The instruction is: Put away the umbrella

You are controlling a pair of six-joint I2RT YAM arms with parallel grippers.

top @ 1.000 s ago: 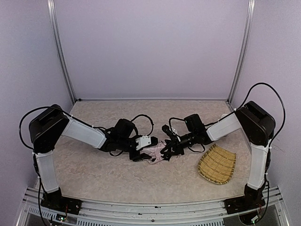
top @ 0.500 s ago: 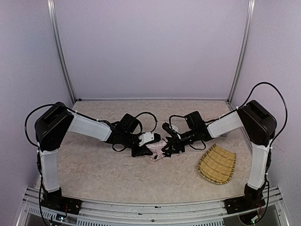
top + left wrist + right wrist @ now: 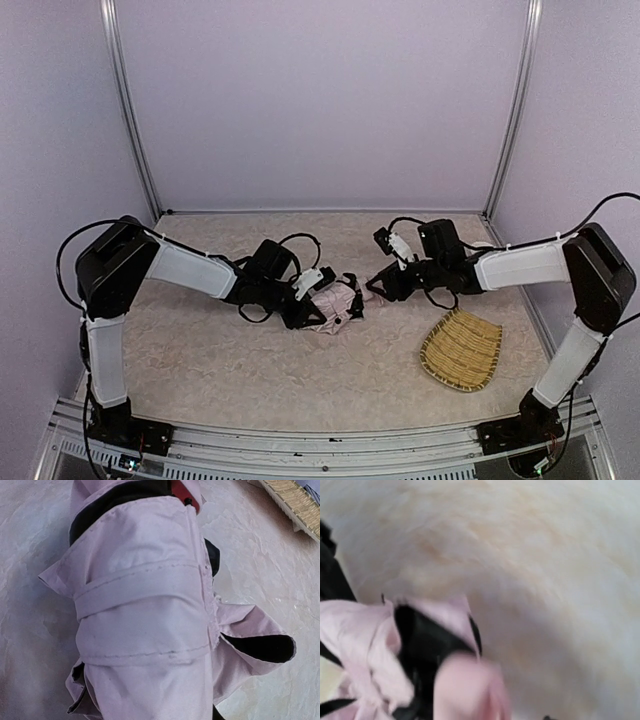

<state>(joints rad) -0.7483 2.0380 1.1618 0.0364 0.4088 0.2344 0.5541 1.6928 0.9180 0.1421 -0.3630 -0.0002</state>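
**Top view.** The woven straw tray [image 3: 462, 348] lies on the bench [image 3: 220, 360]. The umbrella [image 3: 335, 303] lies left of the tray and a little farther back, well apart from it. It is a crumpled bundle of pale pink fabric with black lining showing at the edges. The left gripper [image 3: 298, 308] is on the side of the umbrella away from the tray, pinching that end of the bundle. The right gripper [image 3: 380, 287] is on the side of the umbrella towards the tray, just beside the bundle's end. From here I cannot tell whether it is spread or pressed together, or whether it touches the fabric.

**Left wrist view.** The umbrella [image 3: 145, 630] fills most of the picture. A stitched pink strap [image 3: 140, 585] crosses the folded fabric, and a loose fold gapes to show the black lining [image 3: 265, 647]. One edge of the tray [image 3: 295, 502] shows in the upper right corner, past a stretch of bare bench [image 3: 260, 565]. The gripper's own fingers cannot be made out.

**Right wrist view.** The picture is blurred. Pink and black folds of the umbrella [image 3: 365, 645] sit at the lower left, and pale bench [image 3: 545, 580] takes up the rest. The tray is out of this view. No fingers show, so how the gripper stands cannot be told.
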